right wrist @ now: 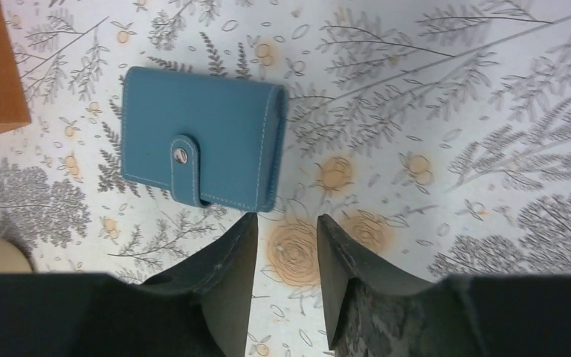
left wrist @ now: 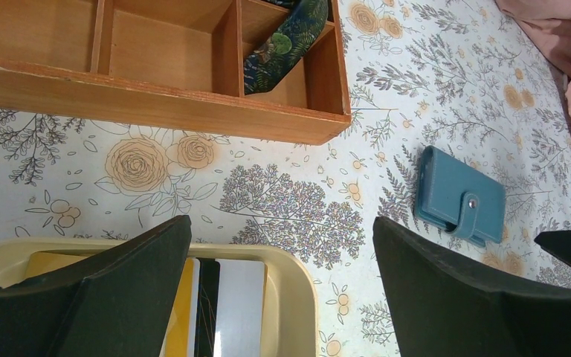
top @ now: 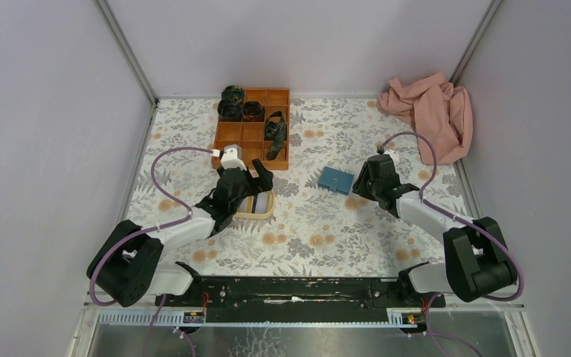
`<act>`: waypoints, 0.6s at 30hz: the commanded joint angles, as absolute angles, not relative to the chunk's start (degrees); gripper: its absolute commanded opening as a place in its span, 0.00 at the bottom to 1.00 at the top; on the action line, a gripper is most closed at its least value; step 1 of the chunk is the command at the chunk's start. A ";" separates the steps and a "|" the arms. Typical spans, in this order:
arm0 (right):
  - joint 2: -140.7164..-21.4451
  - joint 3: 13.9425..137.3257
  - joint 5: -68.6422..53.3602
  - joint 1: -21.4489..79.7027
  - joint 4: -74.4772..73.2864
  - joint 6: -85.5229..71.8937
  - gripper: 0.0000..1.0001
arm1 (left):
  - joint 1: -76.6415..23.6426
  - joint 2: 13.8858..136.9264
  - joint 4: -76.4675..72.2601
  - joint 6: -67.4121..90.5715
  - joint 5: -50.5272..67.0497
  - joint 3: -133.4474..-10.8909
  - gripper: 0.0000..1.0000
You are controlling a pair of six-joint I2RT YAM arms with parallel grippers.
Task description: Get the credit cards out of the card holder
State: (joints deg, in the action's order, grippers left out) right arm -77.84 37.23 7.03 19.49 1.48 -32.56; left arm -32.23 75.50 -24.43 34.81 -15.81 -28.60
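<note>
My left gripper hangs wide and empty over the tray holding the cards: delivered, I judge. My right gripper, slightly parted and empty, sits just beside the snapped-shut holder.

The light-blue folding card holder looked like smooth, faintly grained leather with pale stitching and a shiny round metal snap. The orange-brown compartment box was bare matt wood. The pale-yellow oval tray was smooth plastic, and the thin credit cards in it showed a slight sheen. The floral table covering was matt, and the crumpled pink cloth looked soft.
</note>
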 commanded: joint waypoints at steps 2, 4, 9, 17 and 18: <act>-69.24 36.50 12.89 19.34 1.50 -31.89 0.42 | -32.64 75.66 -25.40 34.10 -15.81 -30.50 1.00; -67.31 35.91 13.77 19.34 2.95 -30.92 0.42 | -32.70 75.91 -25.45 34.10 -15.74 -30.63 1.00; -73.09 40.62 11.73 19.39 3.34 -30.18 0.31 | -32.83 76.83 -25.81 34.32 -15.30 -30.95 1.00; -86.45 46.73 12.00 19.33 8.59 -24.86 0.00 | -32.83 78.07 -25.65 33.99 -12.68 -31.87 1.00; -88.07 47.47 11.50 19.39 9.28 -24.88 0.00 | -32.87 78.25 -26.03 34.03 -12.09 -31.76 1.00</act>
State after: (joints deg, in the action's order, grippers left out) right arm -83.94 43.00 11.05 19.49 4.93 -27.38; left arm -32.60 77.73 -24.01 34.81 -14.76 -30.30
